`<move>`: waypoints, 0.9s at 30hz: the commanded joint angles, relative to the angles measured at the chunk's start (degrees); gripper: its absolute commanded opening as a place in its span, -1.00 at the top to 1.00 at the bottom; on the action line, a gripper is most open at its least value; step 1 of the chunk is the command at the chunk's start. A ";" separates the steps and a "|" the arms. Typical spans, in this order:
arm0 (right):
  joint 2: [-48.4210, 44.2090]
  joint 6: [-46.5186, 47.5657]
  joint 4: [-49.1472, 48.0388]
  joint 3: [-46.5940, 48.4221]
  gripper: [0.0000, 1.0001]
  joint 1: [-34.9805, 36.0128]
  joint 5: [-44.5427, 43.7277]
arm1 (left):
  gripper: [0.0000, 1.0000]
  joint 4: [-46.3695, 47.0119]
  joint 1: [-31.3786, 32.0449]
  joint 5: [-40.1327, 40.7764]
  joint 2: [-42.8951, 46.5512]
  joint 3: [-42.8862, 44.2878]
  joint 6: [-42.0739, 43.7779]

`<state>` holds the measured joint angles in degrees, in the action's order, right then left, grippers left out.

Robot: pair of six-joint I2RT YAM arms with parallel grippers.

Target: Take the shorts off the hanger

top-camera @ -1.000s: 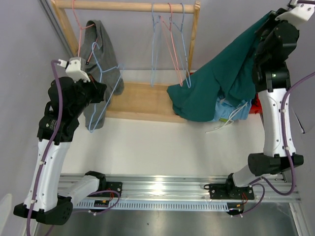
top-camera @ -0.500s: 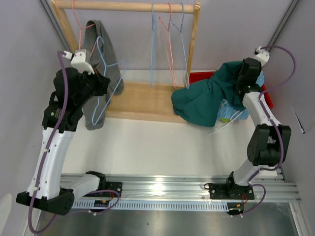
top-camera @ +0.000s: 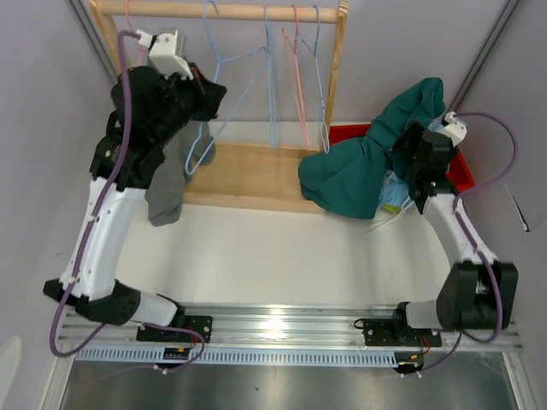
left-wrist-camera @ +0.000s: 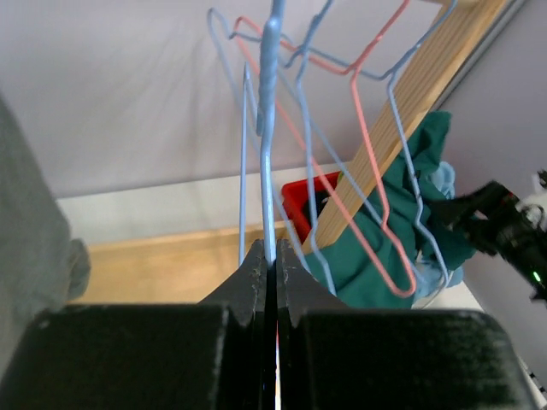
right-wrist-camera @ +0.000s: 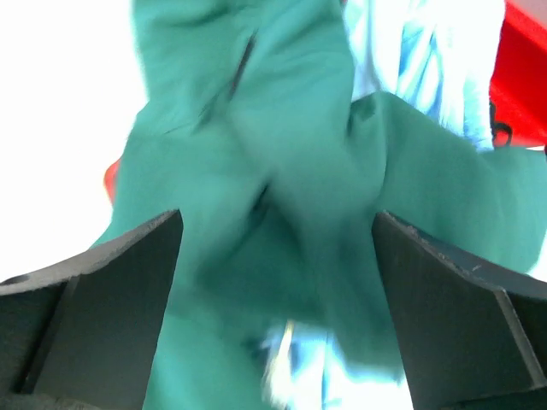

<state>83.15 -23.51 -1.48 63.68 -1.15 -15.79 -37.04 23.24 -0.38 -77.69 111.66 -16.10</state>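
My left gripper [top-camera: 205, 92] is raised by the rack's rod, shut on the wire of a bare blue hanger [top-camera: 244, 60]. The left wrist view shows that wire [left-wrist-camera: 270, 171] pinched between the closed fingertips of the left gripper [left-wrist-camera: 272, 252]. Grey shorts [top-camera: 169, 184] hang below my left arm, their top hidden behind it. Dark teal shorts [top-camera: 359, 171] lie heaped at the right over light blue shorts [top-camera: 393, 195]. My right gripper [top-camera: 410, 169] hovers over that heap. Seen from the right wrist, the right gripper [right-wrist-camera: 278, 218] stands wide open above the teal cloth [right-wrist-camera: 282, 154], holding nothing.
The wooden rack has a top rod [top-camera: 239, 11], a right post [top-camera: 338, 68] and a base board [top-camera: 256, 175]. Empty blue and pink hangers [top-camera: 299, 85] hang near the post. A red bin [top-camera: 346, 133] sits under the pile. Grey walls close in on both sides.
My right gripper has come down, opened and let the teal shorts drop onto the pile. My left arm has lifted the blue hanger up to the rod, away from the grey shorts.
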 commanded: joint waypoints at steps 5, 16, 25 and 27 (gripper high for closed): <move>-24.33 -0.57 2.60 -13.48 -0.99 9.31 0.59 | 1.00 2.06 2.86 3.90 -19.40 20.95 -0.78; -46.50 -1.90 13.34 -20.44 -0.99 27.77 -5.56 | 1.00 4.52 2.86 6.10 -30.77 28.97 -1.57; -46.24 -2.95 13.78 -20.17 -0.99 29.45 -6.09 | -0.20 1.36 2.86 7.76 -22.87 19.57 0.97; -46.24 -3.04 14.04 -20.17 -0.99 29.80 -6.27 | -0.42 0.57 2.77 10.82 -19.54 17.99 2.38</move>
<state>37.17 -25.52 12.73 43.03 27.88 -20.78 -36.38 26.02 6.24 -104.68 130.69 -15.81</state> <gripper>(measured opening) 0.993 0.681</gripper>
